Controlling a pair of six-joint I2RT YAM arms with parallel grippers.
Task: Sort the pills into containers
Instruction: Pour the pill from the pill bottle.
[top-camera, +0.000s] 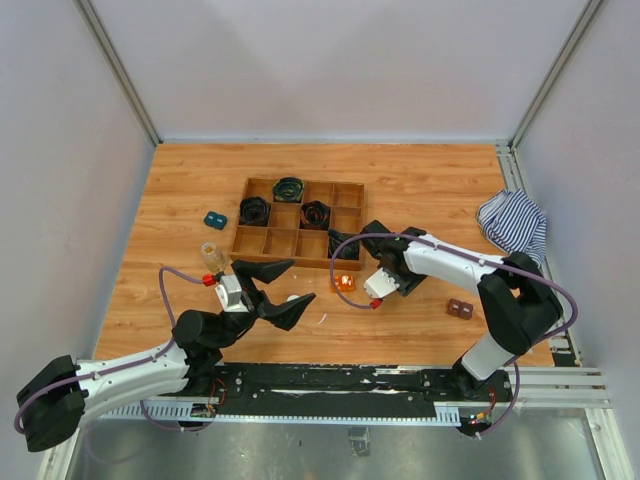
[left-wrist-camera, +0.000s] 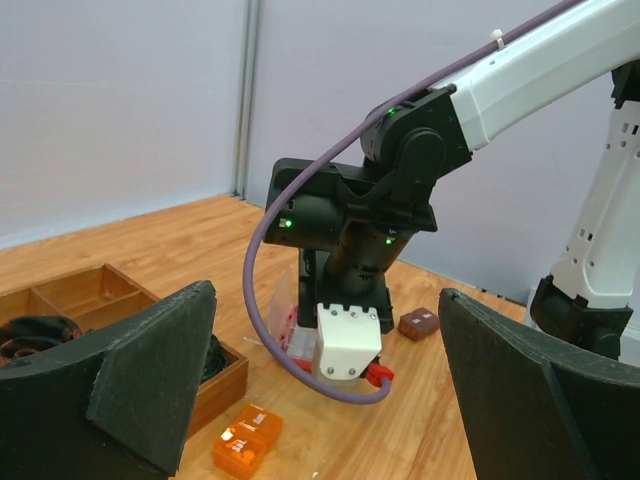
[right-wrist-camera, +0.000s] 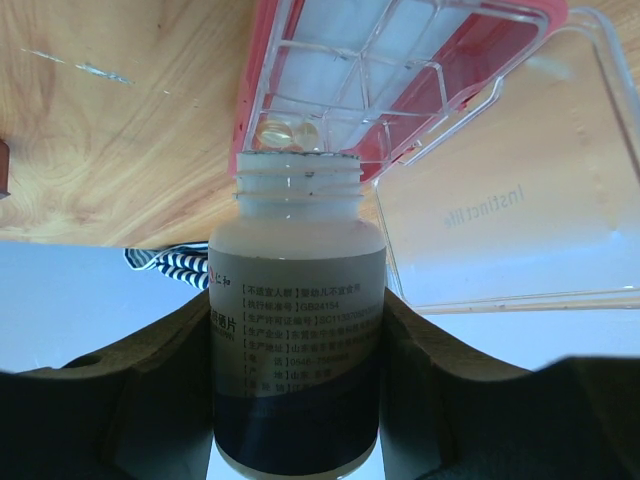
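Top external view, leftmost: a small clear cylindrical vial (top-camera: 212, 257) stands upright on the wooden table (top-camera: 420, 190), near the left gripper (top-camera: 300, 281). Its fingers are spread wide with nothing between them. The vial has amber contents that look like capsules.

Further right, the right gripper (right-wrist-camera: 297, 305) clamps a small white bottle (right-wrist-camera: 297, 260) with a printed label. The bottle is uncapped, and its mouth is just at the edge of a flat pink translucent rectangular box (right-wrist-camera: 252, 80) whose clear lid (right-wrist-camera: 520, 200) lies folded open. Two or so amber capsules (right-wrist-camera: 285, 132) sit in the compartment nearest the bottle's mouth. The neighbouring compartments look bare.

I judge the sorting to be at an early stage: one compartment started, the rest of the box and the vial yet to be dealt with.

The frosted wall and label hide whatever remains in the bottle. The box's far end is cut off at the frame's top. From above, the right wrist covers both bottle and box.
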